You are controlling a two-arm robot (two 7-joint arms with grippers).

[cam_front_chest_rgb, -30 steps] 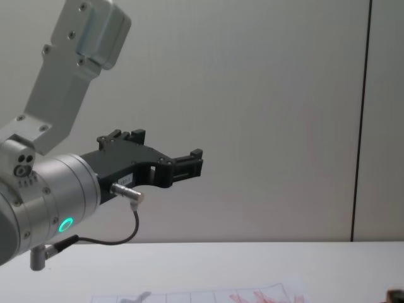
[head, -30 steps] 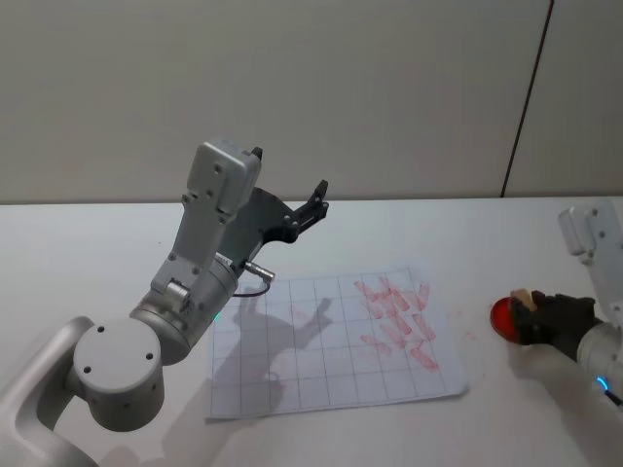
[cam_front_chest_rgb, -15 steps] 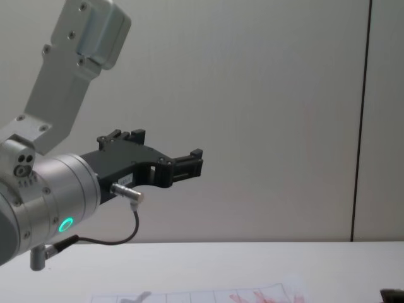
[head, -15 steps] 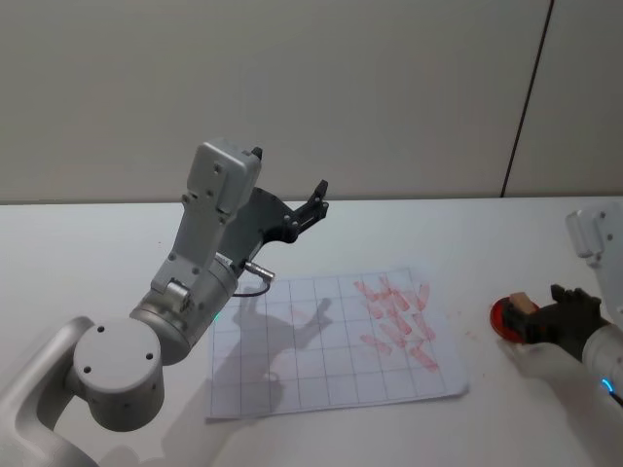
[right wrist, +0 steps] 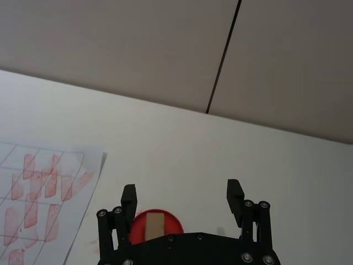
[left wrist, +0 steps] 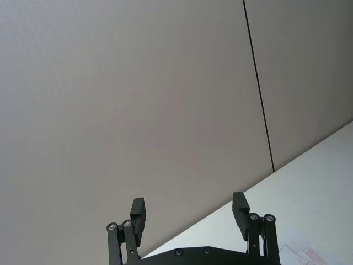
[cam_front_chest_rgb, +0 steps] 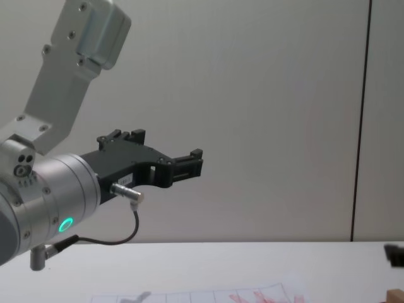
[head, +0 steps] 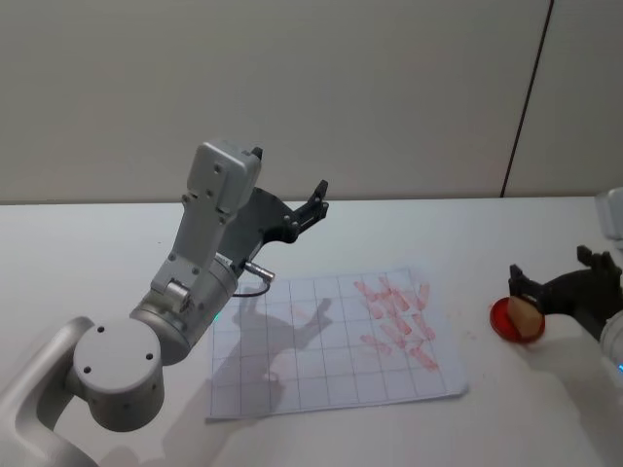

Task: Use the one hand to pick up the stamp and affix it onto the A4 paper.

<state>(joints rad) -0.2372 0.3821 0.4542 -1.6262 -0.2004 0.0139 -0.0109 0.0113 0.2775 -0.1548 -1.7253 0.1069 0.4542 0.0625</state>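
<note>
Stamp (head: pixel 526 313) sits ungrasped on its red pad (head: pixel 503 321) at right of frame, your right pincer (head: pixel 557 286) spread wide beside it, the marked A4 paper (head: pixel 331 336) needing no further print, left pincer (head: pixel 316 201) idle, released, raised upper-centre.

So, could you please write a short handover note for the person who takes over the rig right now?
Right gripper: open, at the table's right edge, just beside the stamp, not gripping it.
Left gripper: open, raised above the table behind the paper, idle.
Stamp: light-brown block resting on the red ink pad, to the right of the A4 paper.
Done: the paper carries many red prints on its right part.
Left: only draw the right gripper back from the stamp.
</note>
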